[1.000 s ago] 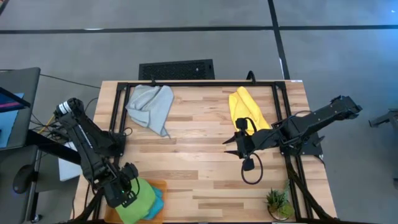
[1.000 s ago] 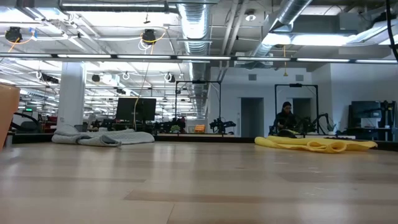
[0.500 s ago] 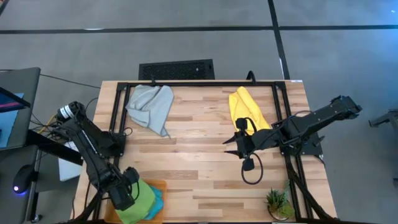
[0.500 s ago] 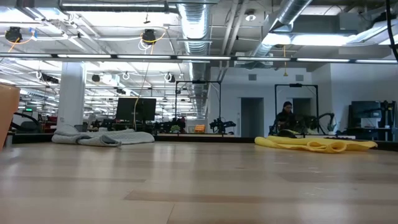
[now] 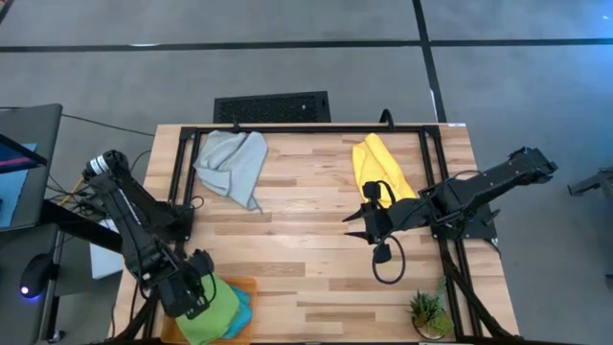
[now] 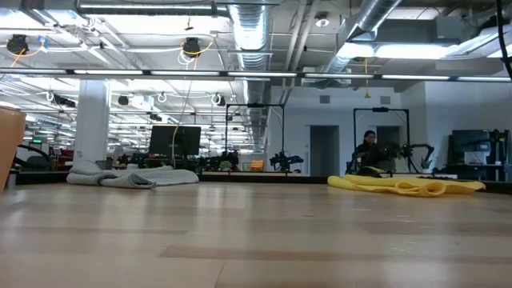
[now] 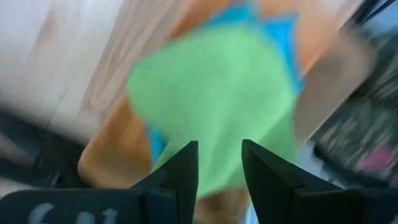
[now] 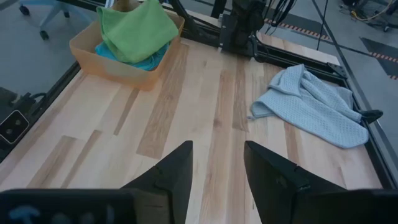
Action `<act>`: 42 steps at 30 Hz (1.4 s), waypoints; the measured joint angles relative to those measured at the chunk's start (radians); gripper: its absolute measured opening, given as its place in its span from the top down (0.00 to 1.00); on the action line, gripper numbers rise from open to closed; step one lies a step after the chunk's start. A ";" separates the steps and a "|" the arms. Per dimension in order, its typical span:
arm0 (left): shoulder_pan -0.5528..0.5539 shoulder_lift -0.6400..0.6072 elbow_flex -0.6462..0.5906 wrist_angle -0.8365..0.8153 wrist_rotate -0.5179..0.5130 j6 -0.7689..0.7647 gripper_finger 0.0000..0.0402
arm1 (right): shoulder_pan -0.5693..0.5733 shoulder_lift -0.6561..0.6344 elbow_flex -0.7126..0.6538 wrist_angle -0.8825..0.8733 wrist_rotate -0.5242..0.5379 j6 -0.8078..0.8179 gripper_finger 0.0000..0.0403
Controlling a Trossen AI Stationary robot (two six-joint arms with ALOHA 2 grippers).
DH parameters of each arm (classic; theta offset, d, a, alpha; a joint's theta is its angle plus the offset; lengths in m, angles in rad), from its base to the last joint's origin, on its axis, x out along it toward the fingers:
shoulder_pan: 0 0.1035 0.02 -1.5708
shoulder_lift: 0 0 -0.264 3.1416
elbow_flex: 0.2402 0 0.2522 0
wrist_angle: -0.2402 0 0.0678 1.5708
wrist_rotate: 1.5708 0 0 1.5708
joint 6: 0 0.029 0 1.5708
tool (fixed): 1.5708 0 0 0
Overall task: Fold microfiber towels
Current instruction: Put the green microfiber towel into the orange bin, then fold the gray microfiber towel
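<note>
A green towel point(image 5: 218, 309) lies folded on top of a teal towel point(image 5: 243, 310) in the orange tray point(image 5: 247, 282) at the table's near left corner. My left gripper point(image 7: 219, 149) hangs open just above the green towel point(image 7: 211, 93), pointing down, with nothing between its fingers. The grey towel point(image 5: 233, 163) lies crumpled at the far left. The yellow towel point(image 5: 378, 168) lies bunched at the far right. My right gripper point(image 5: 352, 218) waits open over the table's middle, beside the yellow towel, with its fingers bare point(image 8: 217, 149).
A small potted plant point(image 5: 428, 311) stands at the near right corner. A black cable loop point(image 5: 388, 264) hangs under my right arm. The black frame rails point(image 5: 306, 129) run along the far and side edges. Bare wood lies between the towels. A person point(image 6: 368, 152) shows far behind the table.
My left arm has dipped a little toward the near edge over the tray and come back. The green towel has stayed in the tray.
</note>
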 joint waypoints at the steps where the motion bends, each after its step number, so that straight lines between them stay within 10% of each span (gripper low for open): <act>1: 0.000 -0.002 0.004 0.020 -0.068 0.001 0.72 | 0.000 0.000 0.000 0.000 0.000 0.000 0.58; 10: -0.017 0.001 -0.157 0.426 -0.122 0.053 0.72 | 0.000 0.000 0.000 -0.001 0.000 0.007 0.58; 27: -0.042 0.001 -0.378 0.451 -0.022 -0.019 0.72 | 0.000 0.000 0.000 -0.004 0.000 0.000 0.58; 42: -0.035 -0.063 -0.125 0.219 -0.154 0.050 0.72 | -0.001 0.000 0.000 -0.004 0.003 -0.002 0.58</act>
